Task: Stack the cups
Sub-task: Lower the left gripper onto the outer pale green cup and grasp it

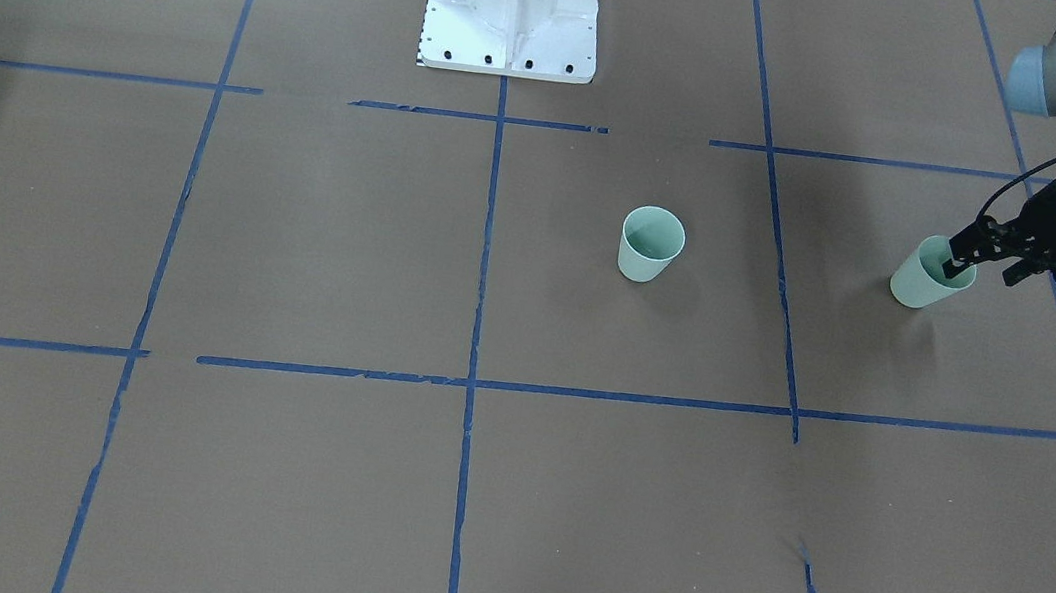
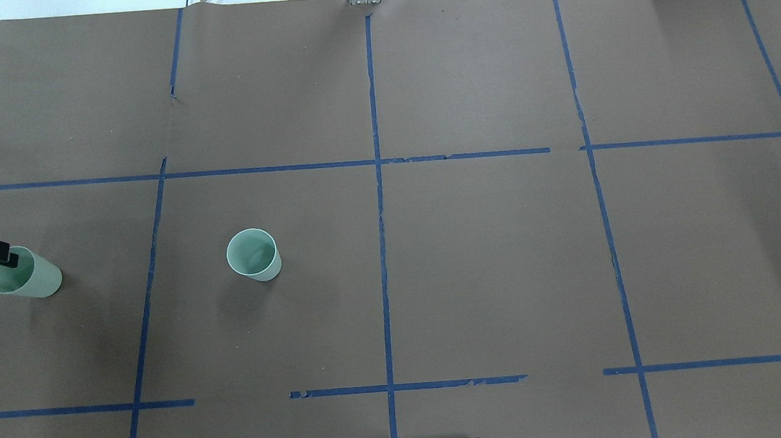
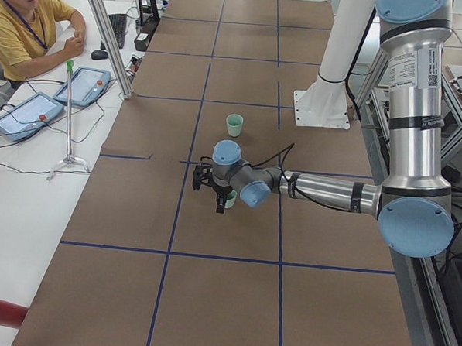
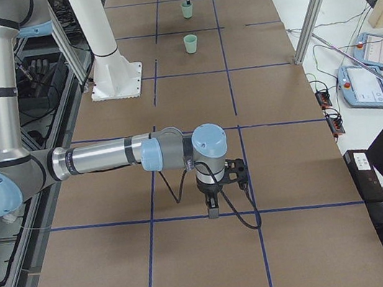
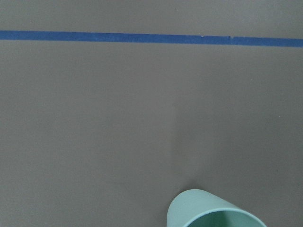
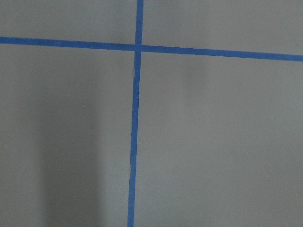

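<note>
End cup (image 1: pixel 923 283) is stood upright near the left end of the bench (image 1: pixel 293 238), mouth up, long axis vertical, about midway between the robot's edge and the operators' edge. Its rim is straddled by the left gripper (image 1: pixel 985 265): the fingers are held wide, one fingertip (image 1: pixel 958 255) dipped into the mouth, the other outside the wall with a gap. Contact with the wall cannot be made out. Centre cup (image 1: pixel 650 251) is likewise stood upright, mouth up, just left of the bench's middle, untouched. Overhead, most of the left gripper is cut off. The right gripper (image 4: pixel 213 209), seen only from the side near the right end, is wide open.
</note>
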Controlling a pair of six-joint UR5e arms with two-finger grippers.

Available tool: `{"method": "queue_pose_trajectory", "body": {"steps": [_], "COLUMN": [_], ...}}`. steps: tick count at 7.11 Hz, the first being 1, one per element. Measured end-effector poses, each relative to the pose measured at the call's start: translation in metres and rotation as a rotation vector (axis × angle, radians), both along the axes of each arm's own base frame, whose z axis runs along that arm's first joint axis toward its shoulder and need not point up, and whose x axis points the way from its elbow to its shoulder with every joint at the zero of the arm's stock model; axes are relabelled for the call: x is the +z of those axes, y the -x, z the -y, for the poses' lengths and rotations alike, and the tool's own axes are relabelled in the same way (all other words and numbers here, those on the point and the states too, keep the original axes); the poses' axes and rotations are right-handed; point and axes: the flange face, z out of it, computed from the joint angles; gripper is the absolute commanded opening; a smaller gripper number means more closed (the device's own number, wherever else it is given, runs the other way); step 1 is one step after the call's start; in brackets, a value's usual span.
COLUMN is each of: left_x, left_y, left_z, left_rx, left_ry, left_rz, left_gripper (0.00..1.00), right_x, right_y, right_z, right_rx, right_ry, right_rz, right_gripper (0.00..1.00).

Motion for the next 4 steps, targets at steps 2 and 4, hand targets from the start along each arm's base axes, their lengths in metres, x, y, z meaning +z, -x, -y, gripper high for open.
{"method": "queue_pose_trajectory", "body": {"steps": [2,4], "left_x": [0.0000,-0.0082], "left_y": [-0.0069,-0.0080], "left_z": [-0.0038,-0.0037], "left_rx": [0.016,0.021], "left_ry": [0.029,0.027], "left_rz": [-0.011,-0.026], "left_gripper": [0.00,0.00], "right_x": [0.0000,0.0000], "right_y": [0.0000,0.0000], "right_z": [0.0000,0.0000], "right_rx": [0.000,0.000], "right_ry": [0.000,0.000], "right_rz": [0.000,0.000], "right_gripper": [1.00,1.00]}}
